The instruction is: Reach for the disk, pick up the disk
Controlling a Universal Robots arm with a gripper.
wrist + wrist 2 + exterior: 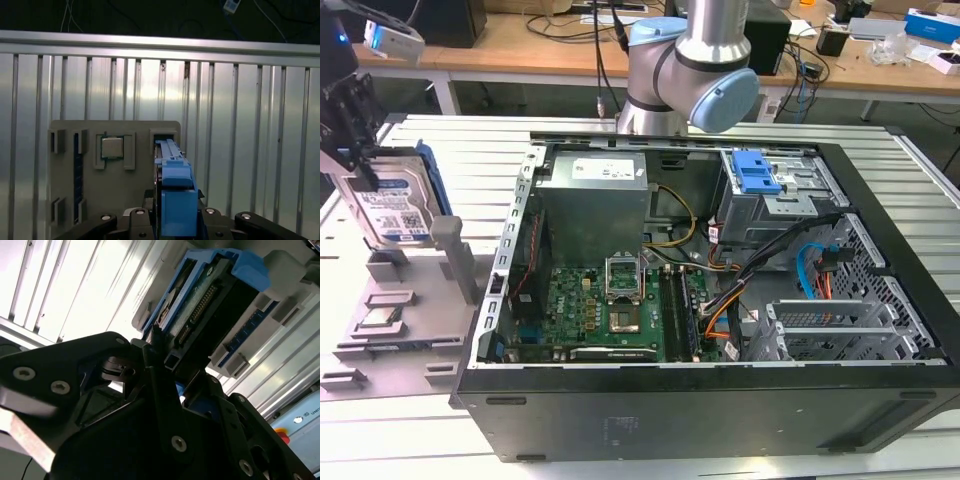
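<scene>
One disk (388,205) upright at one gray holder (410,300), two fingers (152,360) clamped on it, one processor chip (112,148) alongside

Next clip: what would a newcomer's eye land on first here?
The open computer case dominates the middle of the exterior view, its green motherboard exposed. At that view's left, the gripper is at the top of the disk, which stands on edge over a gray holder; the first wrist view shows a processor chip seated in that holder.
</scene>
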